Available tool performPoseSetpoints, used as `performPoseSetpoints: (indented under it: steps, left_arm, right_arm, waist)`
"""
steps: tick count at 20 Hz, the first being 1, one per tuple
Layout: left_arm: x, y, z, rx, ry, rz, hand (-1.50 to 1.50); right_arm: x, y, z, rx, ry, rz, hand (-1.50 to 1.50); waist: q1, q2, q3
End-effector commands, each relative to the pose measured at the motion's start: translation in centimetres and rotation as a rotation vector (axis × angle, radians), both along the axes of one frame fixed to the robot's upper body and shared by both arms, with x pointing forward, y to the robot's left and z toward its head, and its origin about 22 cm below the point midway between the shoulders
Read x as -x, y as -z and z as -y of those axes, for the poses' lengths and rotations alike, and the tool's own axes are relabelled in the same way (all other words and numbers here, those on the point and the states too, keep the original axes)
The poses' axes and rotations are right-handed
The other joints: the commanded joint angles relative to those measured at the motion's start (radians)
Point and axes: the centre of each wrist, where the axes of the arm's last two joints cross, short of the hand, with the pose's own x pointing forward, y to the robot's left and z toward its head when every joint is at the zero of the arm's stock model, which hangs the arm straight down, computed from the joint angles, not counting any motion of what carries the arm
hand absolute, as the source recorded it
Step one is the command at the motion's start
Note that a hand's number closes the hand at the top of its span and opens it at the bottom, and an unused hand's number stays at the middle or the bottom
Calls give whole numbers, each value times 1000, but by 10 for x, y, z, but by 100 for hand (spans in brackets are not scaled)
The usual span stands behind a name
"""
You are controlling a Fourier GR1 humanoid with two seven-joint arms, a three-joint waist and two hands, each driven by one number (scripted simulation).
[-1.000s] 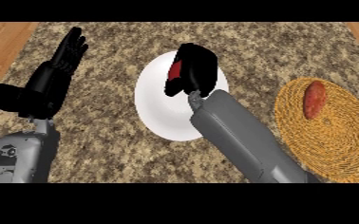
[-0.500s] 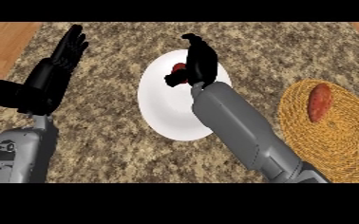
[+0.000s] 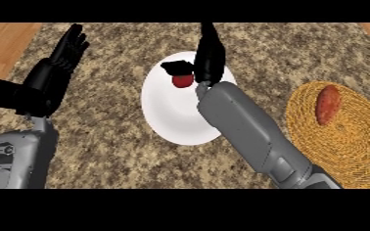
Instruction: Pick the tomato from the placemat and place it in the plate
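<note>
What changed: a second ago the right hand point(image 3: 208, 61) was curled round the tomato point(image 3: 182, 80) above the plate point(image 3: 177, 120). Half a second ago it was loosening, and now the fingers stand straight and the tomato shows in plain sight.

Tomato: it lies on the white of the plate, in the upper part, just under the thumb. From where I look I cannot tell if the thumb touches it.

What that means: I'd judge the release done or as good as done. The tomato is off the placemat point(image 3: 339, 149) and in the plate, so what remains is to take the hand away without nudging it.

Right hand: spread wide and holding nothing, fingers pointing to the far side of the counter point(image 3: 108, 127), thumb stuck out to the left over the tomato.

Right forearm: it runs in from the lower right and crosses the plate's right side, hiding part of the rim.

Left hand: open, fingers up, resting at the upper left, well apart from the plate.

Placemat: the woven round mat sits at the right, with a reddish-orange oblong thing point(image 3: 327, 104) lying on it.

Risk: the tomato is round and could roll if the thumb brushes it on the way out.
</note>
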Motion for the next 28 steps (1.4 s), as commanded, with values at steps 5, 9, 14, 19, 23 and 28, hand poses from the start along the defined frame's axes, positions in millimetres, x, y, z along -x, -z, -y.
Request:
performPoseSetpoints:
  steps: [5,9,14,19,23,28]
  left_arm:
    - [17,14,-21,-1,-54,-24,0]
    - [14,-6,-22,19,-72,-17,0]
    - [22,3,-11,21,-68,-21,0]
    - [20,3,-22,16,-79,-8,0]
    - [18,27,-16,-1,-65,-17,0]
    - [22,35,-11,9,-54,-14,0]
  right_arm:
    - [4,-3,34,-226,84,73,-150]
    - [32,12,65,-256,114,124,-150]
    - [81,19,114,-241,70,137,-150]
    - [114,22,180,-198,63,143,-150]
    - [128,13,203,-184,61,130,-150]
    - [149,26,228,-186,55,132,-150]
  waist:
    - [-51,-15,0]
    - [-66,-19,0]
    - [-74,-21,0]
    - [-71,-17,0]
    - [-65,-15,-1]
    - [-60,-14,-1]
